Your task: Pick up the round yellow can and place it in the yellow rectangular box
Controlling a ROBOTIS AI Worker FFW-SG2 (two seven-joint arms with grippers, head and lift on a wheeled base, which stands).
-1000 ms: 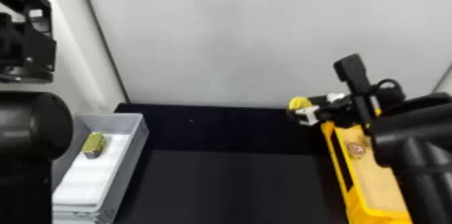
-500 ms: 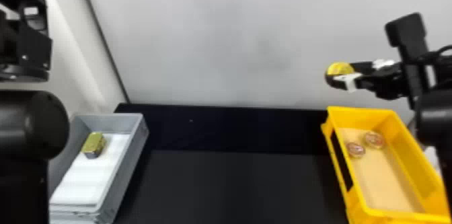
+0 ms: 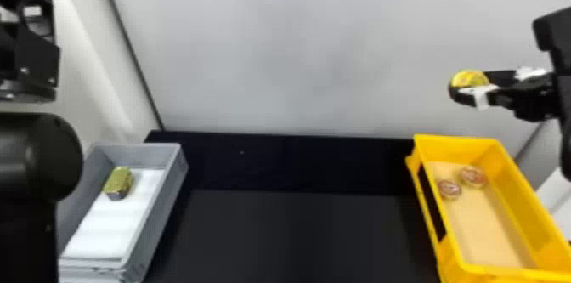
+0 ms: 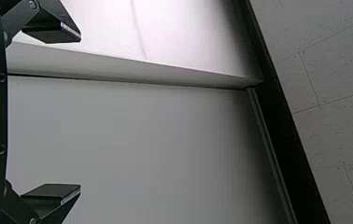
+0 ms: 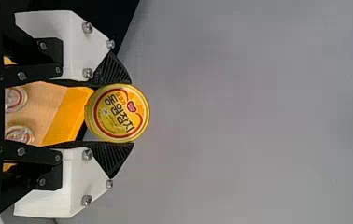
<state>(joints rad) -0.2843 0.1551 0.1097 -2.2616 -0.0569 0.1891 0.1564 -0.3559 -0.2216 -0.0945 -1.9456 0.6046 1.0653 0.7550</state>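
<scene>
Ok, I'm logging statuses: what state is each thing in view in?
Round yellow can: held in the air
Right gripper: shut on the can
Left gripper: open, empty
Yellow rectangular box: uncovered, two round items inside
Gray box: uncovered, gold tin inside

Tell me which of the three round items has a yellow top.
The round yellow can, held by the right gripper; the two reddish round containers lie in the yellow box.

black table (image 3: 297, 235) | left: grey box (image 3: 161, 205) | right: yellow rectangular box (image 3: 459, 147) (the two well apart)
</scene>
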